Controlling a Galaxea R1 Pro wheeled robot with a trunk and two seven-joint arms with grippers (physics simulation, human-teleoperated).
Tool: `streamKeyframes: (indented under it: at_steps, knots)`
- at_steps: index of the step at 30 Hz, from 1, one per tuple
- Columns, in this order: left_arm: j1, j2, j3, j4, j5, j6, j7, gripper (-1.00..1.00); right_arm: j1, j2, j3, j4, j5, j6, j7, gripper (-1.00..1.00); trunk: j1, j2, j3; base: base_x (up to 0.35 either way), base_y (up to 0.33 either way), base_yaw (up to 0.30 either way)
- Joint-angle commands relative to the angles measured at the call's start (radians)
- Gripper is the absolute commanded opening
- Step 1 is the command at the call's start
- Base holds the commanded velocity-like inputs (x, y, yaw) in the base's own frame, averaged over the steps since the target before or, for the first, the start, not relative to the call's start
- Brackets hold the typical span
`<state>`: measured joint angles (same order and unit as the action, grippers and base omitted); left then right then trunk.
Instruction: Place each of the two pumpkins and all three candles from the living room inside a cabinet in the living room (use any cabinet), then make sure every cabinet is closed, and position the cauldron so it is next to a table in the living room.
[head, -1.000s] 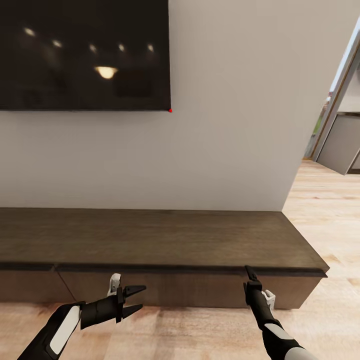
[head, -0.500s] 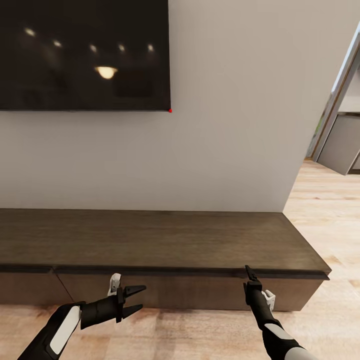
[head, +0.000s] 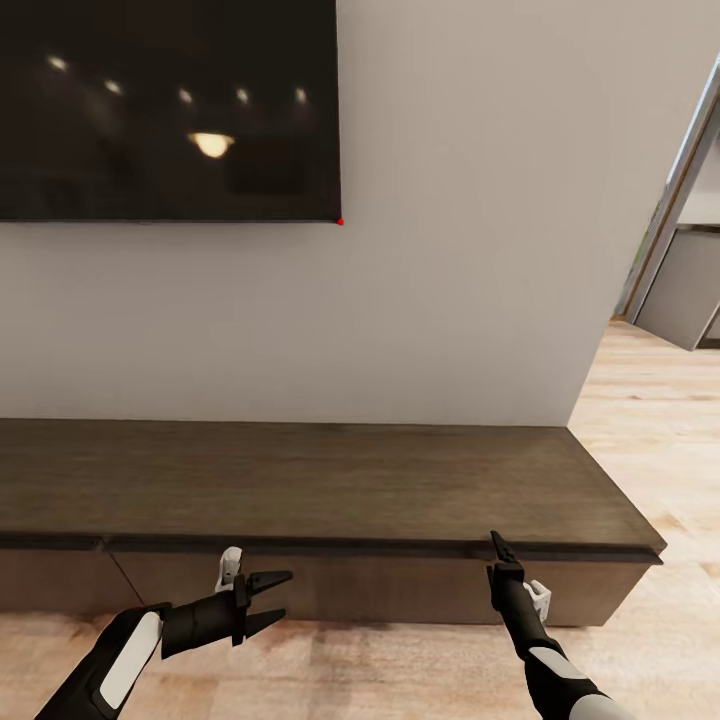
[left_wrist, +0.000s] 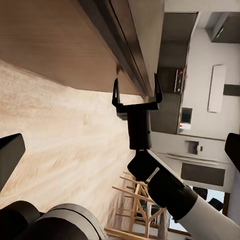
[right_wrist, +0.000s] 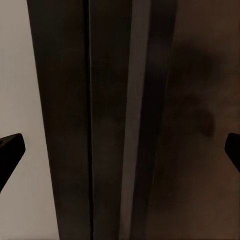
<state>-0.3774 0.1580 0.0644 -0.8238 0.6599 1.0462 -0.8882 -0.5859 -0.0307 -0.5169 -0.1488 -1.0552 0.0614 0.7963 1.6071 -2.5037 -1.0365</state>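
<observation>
Cabinet (head: 300, 480): long, low, against the wall, drawers closed.
Left gripper (head: 278, 600): fingers spread, empty, near the drawer front.
Right gripper (head: 497, 545): released, empty, at the cabinet's top edge.

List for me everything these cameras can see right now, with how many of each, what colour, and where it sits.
Cabinet: one, dark brown wood, long and low against the wall; both drawer fronts look shut, top bare.
Television: one, black, on the wall above the cabinet, reflecting ceiling lights.
Wall: one, pale grey, behind the cabinet.
Floor: light wood planks, in front of and to the right of the cabinet.
Kitchen units: dark and grey, far off in the left wrist view.
Wooden chairs: pale, number unclear, far off in the left wrist view.
Left gripper: one, black, jaws open, hanging in front of the drawer fronts.
Right gripper: one, black, jaws open, tips at the cabinet's top front edge.
</observation>
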Motion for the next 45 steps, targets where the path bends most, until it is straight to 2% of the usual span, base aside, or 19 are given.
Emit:
streamKeyframes:
  at_steps: [1, 2, 3, 45]
  knots:
    - [0.000, 0.000, 0.000, 0.000, 0.000, 0.000, 0.000, 1.00, 0.000, 0.000, 0.000, 0.000, 0.000, 0.000, 0.000, 1.00, 0.000, 0.000, 0.000, 0.007, 0.000, 0.000]
    - [0.000, 0.000, 0.000, 0.000, 0.000, 0.000, 0.000, 1.00, 0.000, 0.000, 0.000, 0.000, 0.000, 0.000, 0.000, 1.00, 0.000, 0.000, 0.000, 0.005, 0.000, 0.000]
    - [0.000, 0.000, 0.000, 0.000, 0.000, 0.000, 0.000, 1.00, 0.000, 0.000, 0.000, 0.000, 0.000, 0.000, 0.000, -1.00, 0.000, 0.000, 0.000, 0.003, 0.000, 0.000]
    - [0.000, -0.002, -0.003, 0.000, -0.007, -0.001, 0.001, 1.00, 0.000, 0.000, 0.001, 0.000, 0.001, -0.001, 0.000, -1.00, 0.000, 0.000, 0.000, -0.019, 0.000, 0.000]
